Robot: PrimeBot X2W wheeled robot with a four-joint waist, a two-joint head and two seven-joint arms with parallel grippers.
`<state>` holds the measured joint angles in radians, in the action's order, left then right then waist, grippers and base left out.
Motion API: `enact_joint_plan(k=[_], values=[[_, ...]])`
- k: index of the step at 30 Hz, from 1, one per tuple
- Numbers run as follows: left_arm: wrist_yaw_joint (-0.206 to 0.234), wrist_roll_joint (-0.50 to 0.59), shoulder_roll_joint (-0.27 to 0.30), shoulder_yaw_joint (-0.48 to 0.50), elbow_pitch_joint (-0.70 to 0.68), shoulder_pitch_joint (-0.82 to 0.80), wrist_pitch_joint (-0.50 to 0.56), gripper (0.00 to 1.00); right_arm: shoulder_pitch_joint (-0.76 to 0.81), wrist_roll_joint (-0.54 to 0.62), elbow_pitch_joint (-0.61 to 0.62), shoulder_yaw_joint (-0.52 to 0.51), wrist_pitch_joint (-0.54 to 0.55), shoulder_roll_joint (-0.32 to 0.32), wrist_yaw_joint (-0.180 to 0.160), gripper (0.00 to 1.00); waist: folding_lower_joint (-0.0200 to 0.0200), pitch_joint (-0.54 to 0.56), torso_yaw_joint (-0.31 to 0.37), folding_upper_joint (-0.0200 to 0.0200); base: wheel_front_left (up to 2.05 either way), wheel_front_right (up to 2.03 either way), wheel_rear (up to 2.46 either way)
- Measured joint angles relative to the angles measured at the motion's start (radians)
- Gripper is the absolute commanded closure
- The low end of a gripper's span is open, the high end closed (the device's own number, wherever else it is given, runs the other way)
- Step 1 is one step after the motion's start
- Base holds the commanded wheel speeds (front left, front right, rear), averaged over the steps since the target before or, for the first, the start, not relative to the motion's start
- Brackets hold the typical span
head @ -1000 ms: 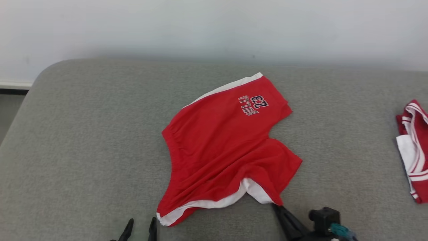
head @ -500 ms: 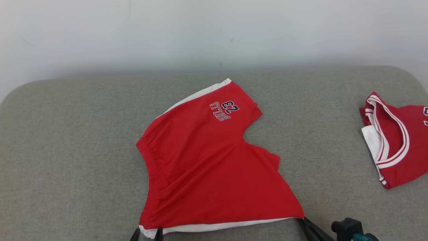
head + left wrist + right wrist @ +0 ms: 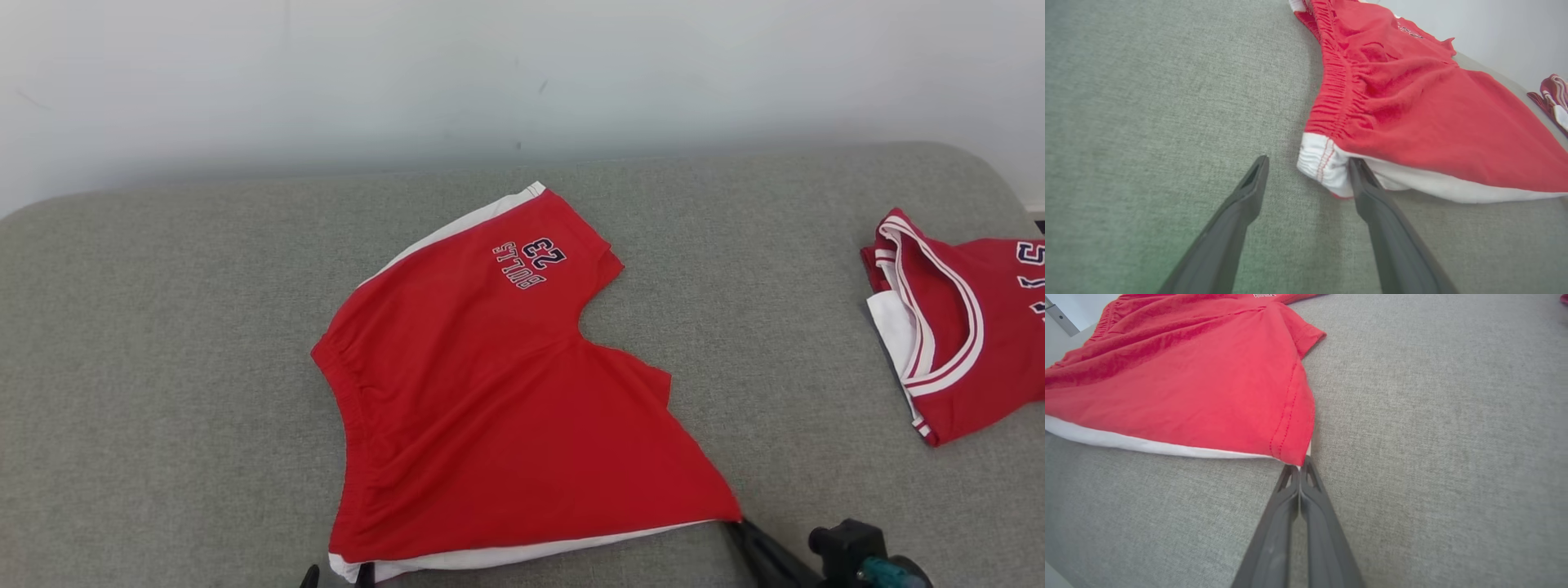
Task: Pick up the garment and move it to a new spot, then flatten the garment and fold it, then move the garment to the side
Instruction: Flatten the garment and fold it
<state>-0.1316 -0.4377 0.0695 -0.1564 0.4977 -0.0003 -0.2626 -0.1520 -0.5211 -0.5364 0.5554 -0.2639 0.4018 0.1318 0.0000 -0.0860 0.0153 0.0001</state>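
The garment (image 3: 506, 408) is a pair of red shorts with white side stripes and a "23" print, spread on the grey cushion (image 3: 163, 327). My left gripper (image 3: 336, 576) is open at the near waistband corner. In the left wrist view, the white corner of the garment (image 3: 1412, 114) lies between the fingers of the left gripper (image 3: 1308, 161), with one fingertip (image 3: 1359, 171) against the cloth. My right gripper (image 3: 737, 529) is shut on the near leg's hem corner. The right wrist view shows that corner of the garment (image 3: 1188, 388) pinched at the tips of the right gripper (image 3: 1300, 467).
A second red garment, a jersey (image 3: 955, 327) with white trim, lies at the cushion's right end, and its edge shows in the left wrist view (image 3: 1553, 94). A pale wall runs behind the cushion. Bare cushion stretches to the left of the shorts.
The camera has shifted, bringing more of the jersey into view. The near leg, crumpled before, now lies stretched flat toward my right gripper. My left gripper has moved closer to the waistband corner.
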Motion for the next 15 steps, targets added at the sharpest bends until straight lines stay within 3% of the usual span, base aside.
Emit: enact_joint_plan(k=[15], values=[[0.0,0.002,0.044,-0.044,-0.038,0.001,0.0,0.0,-0.01,0.032,-0.026,-0.118,0.0,-0.009,0.0,1.0,0.0,-0.009,0.008,0.0,0.0,0.0,0.0]])
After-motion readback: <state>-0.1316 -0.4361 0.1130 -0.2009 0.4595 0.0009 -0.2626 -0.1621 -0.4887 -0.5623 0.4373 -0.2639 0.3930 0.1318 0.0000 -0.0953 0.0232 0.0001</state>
